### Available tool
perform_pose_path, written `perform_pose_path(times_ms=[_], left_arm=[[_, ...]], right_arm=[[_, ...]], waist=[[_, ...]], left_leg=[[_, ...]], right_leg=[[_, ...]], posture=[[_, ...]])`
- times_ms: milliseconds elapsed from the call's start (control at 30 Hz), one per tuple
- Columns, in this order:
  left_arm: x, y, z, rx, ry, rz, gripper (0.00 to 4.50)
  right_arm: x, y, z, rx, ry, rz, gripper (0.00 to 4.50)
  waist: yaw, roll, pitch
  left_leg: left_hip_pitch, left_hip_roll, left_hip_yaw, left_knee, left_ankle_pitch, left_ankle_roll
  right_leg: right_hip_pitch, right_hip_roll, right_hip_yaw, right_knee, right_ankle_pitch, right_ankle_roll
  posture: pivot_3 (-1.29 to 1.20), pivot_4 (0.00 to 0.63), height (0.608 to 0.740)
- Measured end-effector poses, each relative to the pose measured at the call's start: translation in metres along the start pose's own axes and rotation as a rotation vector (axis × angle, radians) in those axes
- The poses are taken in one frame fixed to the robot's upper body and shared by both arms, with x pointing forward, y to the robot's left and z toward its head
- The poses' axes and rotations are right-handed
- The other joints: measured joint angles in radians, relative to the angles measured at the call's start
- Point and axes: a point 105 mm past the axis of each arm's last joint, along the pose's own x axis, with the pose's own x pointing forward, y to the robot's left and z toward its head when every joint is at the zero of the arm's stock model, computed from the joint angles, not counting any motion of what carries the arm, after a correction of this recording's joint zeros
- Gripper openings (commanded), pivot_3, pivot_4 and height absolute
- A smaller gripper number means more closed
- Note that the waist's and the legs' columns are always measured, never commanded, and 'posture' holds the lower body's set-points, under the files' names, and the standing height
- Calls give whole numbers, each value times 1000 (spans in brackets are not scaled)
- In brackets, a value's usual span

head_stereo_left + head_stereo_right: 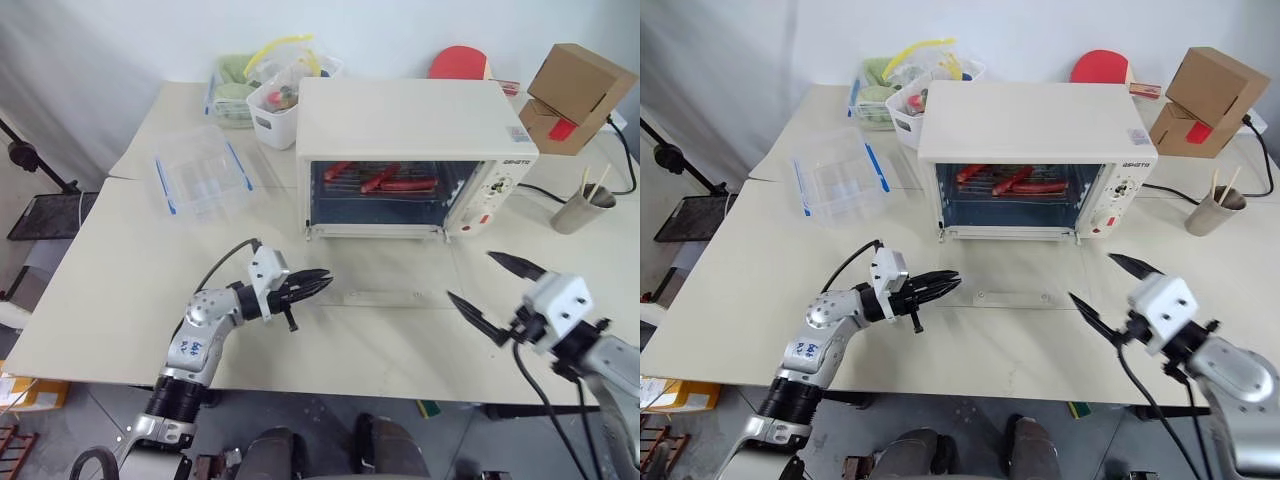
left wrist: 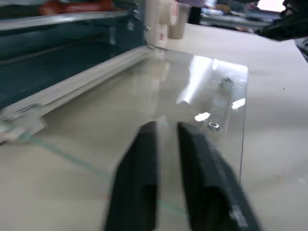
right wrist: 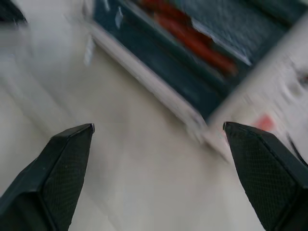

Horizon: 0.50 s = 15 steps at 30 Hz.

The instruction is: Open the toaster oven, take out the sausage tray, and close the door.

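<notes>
Door lies open flat before the toaster oven; my left gripper is slightly parted at its near-left corner, my right gripper gapes wide, holding nothing.

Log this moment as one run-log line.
door: open, lying flat | sausage tray: inside toaster oven | left claw: at door's left edge, fingers slightly apart | right claw: open, holding nothing

Even, bright light without hard shadows. White glare sits on the open glass door in the left wrist view. The right wrist view is strongly motion-blurred.
</notes>
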Motion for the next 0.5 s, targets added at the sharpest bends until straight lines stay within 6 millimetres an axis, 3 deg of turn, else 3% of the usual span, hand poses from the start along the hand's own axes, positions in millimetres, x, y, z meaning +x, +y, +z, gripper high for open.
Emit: perform_pose_path(times_ms=[133,300,433,500], left_arm=[[-18,6,17,8,-67,92,2720],[-47,1,36,34,-92,201,4107],[-54,-10,39,26,-78,231,4107],[-55,-11,40,22,-77,247,4144]], right_arm=[[41,6,12,-83,-37,39,4500],[97,1,11,-422,-17,19,4500],[122,-4,-2,-629,29,5,4500],[132,-8,-6,-690,43,-10,4079]], waist=[[0,0,0],[-14,0,0],[-21,0,0],[-23,0,0]], left_leg=[[-2,-1,0,2,-1,1],[-2,-1,-1,2,-2,1],[-3,-2,-1,2,-2,1],[-3,-1,-1,3,-2,1]], right_leg=[[0,-1,-1,0,0,0],[0,-1,-3,0,0,0],[0,0,-4,0,0,0],[0,0,-4,0,0,0]], posture=[[0,150,740],[0,150,740],[0,150,740],[0,150,740]])
